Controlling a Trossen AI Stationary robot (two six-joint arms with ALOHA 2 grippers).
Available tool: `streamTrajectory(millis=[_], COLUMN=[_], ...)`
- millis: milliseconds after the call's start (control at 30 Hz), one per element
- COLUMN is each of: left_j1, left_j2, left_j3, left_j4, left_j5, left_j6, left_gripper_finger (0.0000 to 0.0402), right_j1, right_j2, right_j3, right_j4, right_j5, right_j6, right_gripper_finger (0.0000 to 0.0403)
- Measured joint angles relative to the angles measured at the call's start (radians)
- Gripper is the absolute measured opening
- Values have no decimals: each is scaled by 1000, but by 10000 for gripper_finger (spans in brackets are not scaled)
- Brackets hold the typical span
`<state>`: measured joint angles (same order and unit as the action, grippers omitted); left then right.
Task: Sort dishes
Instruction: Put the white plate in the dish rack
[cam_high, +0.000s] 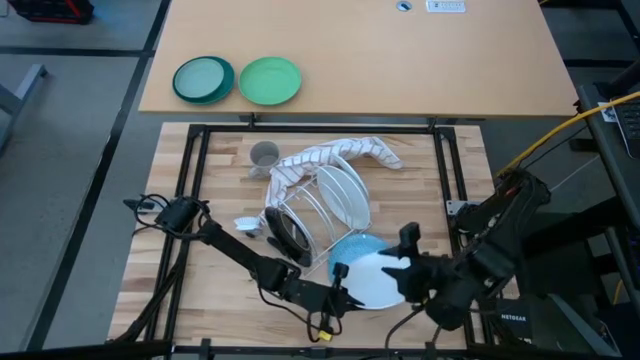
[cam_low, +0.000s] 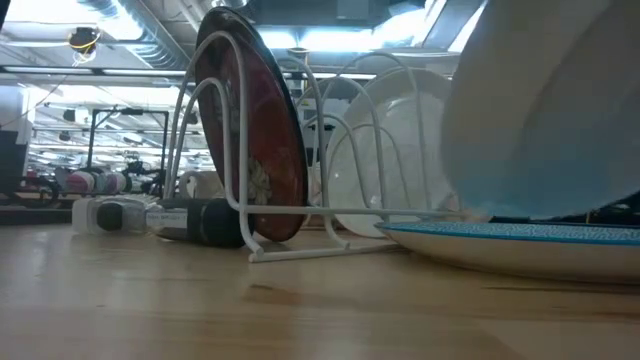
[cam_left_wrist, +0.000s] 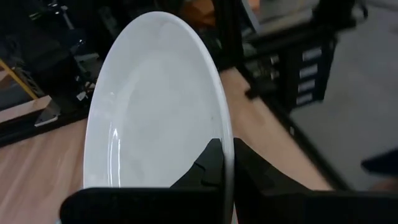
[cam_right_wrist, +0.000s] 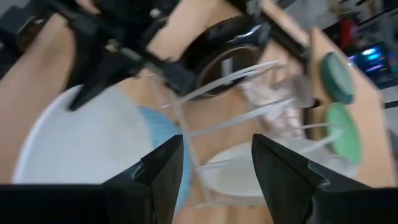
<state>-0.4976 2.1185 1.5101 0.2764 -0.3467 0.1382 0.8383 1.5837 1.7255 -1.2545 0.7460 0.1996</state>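
Observation:
My left gripper (cam_high: 340, 288) is shut on a white plate (cam_high: 375, 280) near the table's front edge; the plate also shows in the left wrist view (cam_left_wrist: 155, 106) and the low view (cam_low: 540, 110). Under it a light blue plate (cam_high: 357, 247) lies flat on the table. A white wire rack (cam_high: 325, 205) holds the red-flowered plate with the black back (cam_low: 262, 150) and another white plate (cam_low: 400, 150), both on edge. A small grey cup (cam_high: 264, 155) stands behind the rack. My right gripper (cam_right_wrist: 214, 168) is open and empty, just right of the held plate. My left gripper pinches the white plate's rim (cam_left_wrist: 227, 163) between its two fingers, one finger on each face. The fingers come level from the table's left. The plate is lifted clear and tilted up on edge above the light blue plate.
A striped cloth (cam_high: 345, 155) lies behind the rack. A bright green plate (cam_high: 270, 80) and a teal plate (cam_high: 203, 80) sit on the far tabletop. A small dark and white object (cam_low: 150, 215) lies left of the rack. Black frame bars (cam_high: 195, 180) edge the wooden board.

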Motion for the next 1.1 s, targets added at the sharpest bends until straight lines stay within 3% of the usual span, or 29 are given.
streamTrajectory(millis=[267,567,833,1100], left_j1=[-1,-1,-24,-79], left_j2=[0,-2,-3,-3], left_j3=[103,227,340,399], left_j4=[2,3,9,93], left_j5=[-81,-397,-617,-963], left_j6=[-100,-170,-191,-121], left_gripper_finger=[0,0,0,0], right_j1=[0,6,58,132], right_j2=[0,-20,-147,-331], right_j3=[258,479,489,347], right_j4=[-194,-317,-318,-317], right_j5=[147,256,321,417], right_j6=[-98,-289,-379,-387], right_gripper_finger=[195,195,195,195])
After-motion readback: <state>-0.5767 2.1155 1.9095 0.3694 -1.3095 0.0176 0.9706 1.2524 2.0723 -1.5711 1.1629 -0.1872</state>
